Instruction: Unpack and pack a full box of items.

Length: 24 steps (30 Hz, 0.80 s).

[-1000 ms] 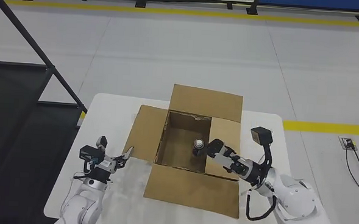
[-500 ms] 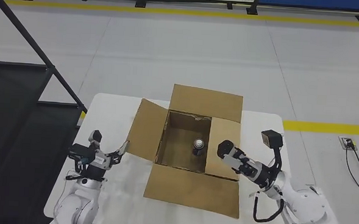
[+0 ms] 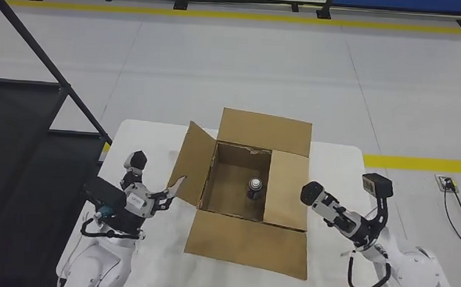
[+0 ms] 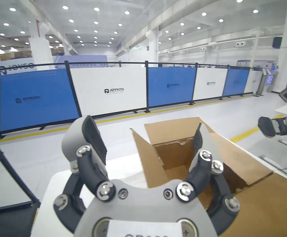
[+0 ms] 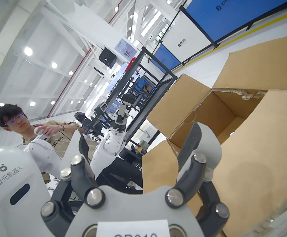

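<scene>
- The left gripper has come in against the box's left side. Its jaws are spread, with the edge of the brown cardboard left flap standing between them, not yet pinched.
- The right gripper is open and empty. A second ago it hung over the box's right edge, beside the can; it has since pulled back to just outside the box's right side.
- The left flap, which lay spread out flat from the box a second ago, now stands tilted up from the box's left wall.
- The small dark can with a pale round top stands upright on the box floor, near the box's right wall, and has not moved.
- The open brown cardboard box sits on the white table in the same spot as before.
- Judgement: the can has been placed and released, so packing looks done and closing the flaps seems to be starting with the left one.
</scene>
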{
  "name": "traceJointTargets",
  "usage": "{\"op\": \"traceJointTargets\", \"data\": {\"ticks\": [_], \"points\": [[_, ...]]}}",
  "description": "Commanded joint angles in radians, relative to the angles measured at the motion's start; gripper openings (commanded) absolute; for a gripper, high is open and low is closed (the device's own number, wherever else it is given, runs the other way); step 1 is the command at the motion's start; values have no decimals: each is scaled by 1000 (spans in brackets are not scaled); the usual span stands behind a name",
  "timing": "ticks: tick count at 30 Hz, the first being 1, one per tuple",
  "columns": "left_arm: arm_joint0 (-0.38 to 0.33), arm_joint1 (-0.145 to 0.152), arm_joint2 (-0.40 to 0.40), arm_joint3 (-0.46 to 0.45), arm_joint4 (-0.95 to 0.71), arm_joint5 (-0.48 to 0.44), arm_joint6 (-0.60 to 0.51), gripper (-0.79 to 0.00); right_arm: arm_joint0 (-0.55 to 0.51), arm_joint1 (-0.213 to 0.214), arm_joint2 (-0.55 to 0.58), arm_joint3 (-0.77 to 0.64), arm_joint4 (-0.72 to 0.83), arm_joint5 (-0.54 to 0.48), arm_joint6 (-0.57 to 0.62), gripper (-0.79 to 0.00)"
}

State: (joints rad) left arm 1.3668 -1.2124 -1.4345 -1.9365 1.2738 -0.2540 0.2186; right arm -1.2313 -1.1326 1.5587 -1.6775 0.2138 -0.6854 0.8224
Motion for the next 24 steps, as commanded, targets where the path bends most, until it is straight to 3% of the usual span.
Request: {"op": "traceJointTargets", "data": {"ticks": [1, 8, 11, 12, 24], "points": [[-37, -5, 61, -3, -23, -9, -88, 0, -35, 4, 41, 0, 42, -89, -9, 0], [-215, -42, 281, 96, -84, 46, -269, 0, -122, 22, 140, 52, 158, -266, 16, 0], [-303, -64, 350, 151, -222, 72, -406, 0, -145, 30, 174, 81, 179, -285, 27, 0], [-339, -71, 376, 173, -288, 71, -498, 0, -147, 31, 177, 84, 181, -285, 27, 0], [-344, -73, 381, 179, -316, 67, -525, 0, -147, 31, 177, 84, 181, -285, 27, 0]]}}
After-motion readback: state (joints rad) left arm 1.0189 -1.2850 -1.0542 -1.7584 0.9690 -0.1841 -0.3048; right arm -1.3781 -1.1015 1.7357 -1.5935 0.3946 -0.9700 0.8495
